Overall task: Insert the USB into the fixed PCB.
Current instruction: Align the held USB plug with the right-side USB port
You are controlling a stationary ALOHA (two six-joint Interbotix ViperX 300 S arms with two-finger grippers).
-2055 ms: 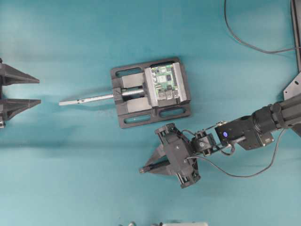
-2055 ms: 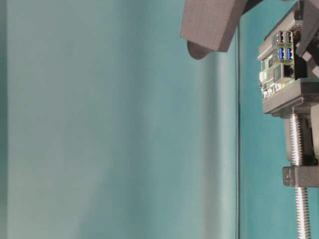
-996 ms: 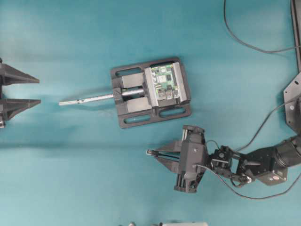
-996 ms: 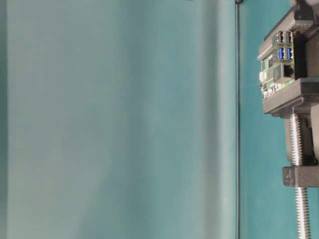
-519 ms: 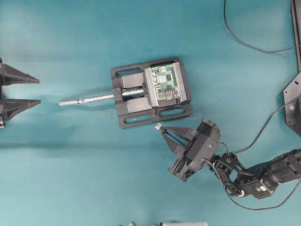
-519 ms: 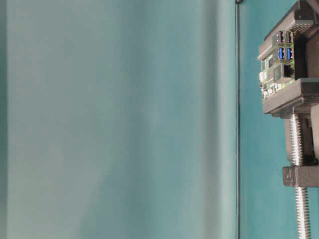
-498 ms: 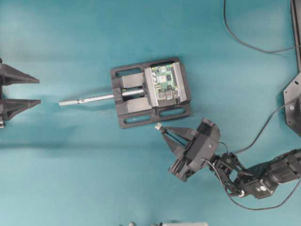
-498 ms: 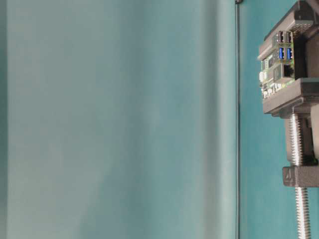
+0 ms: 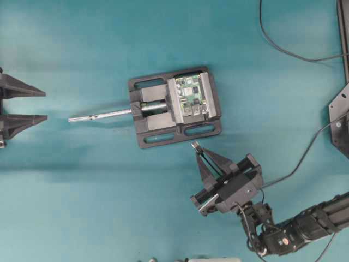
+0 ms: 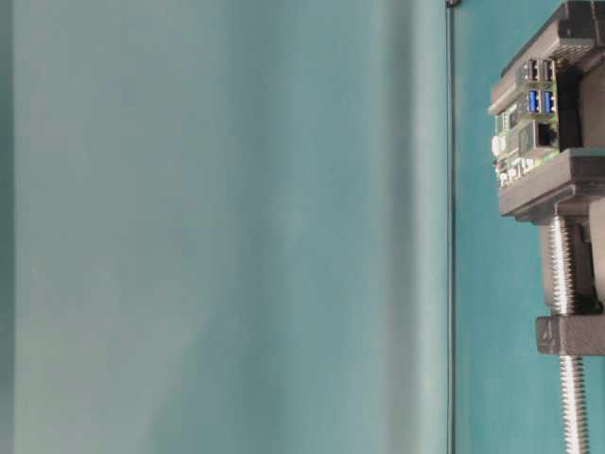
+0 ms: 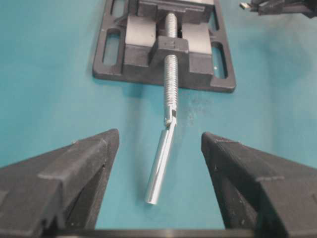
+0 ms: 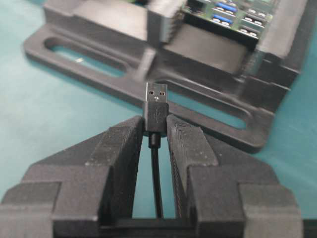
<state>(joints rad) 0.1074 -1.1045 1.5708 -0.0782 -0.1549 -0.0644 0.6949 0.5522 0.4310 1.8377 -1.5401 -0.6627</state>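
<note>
The USB (image 12: 156, 106), a dark plug with a metal tip, is pinched between the fingers of my right gripper (image 12: 156, 124), and its thin black cable runs back between them. In the overhead view the right gripper (image 9: 197, 150) points up-left with the USB (image 9: 194, 146) just below the vise's front edge, apart from it. The fixed PCB (image 9: 191, 95) is green and sits clamped in the vise; its silver and blue ports show in the table-level view (image 10: 529, 123). My left gripper (image 9: 44, 105) stands open and empty at the far left.
The black vise (image 9: 158, 138) sits mid-table. Its metal screw rod (image 9: 101, 115) sticks out to the left, and the rod's handle (image 11: 161, 163) lies ahead of the left fingers. A loose black cable (image 9: 283, 49) curves across the top right.
The right gripper has swung from pointing left to pointing up-left at the vise, carrying the USB up and right to the vise's front edge. The left arm has not moved.
</note>
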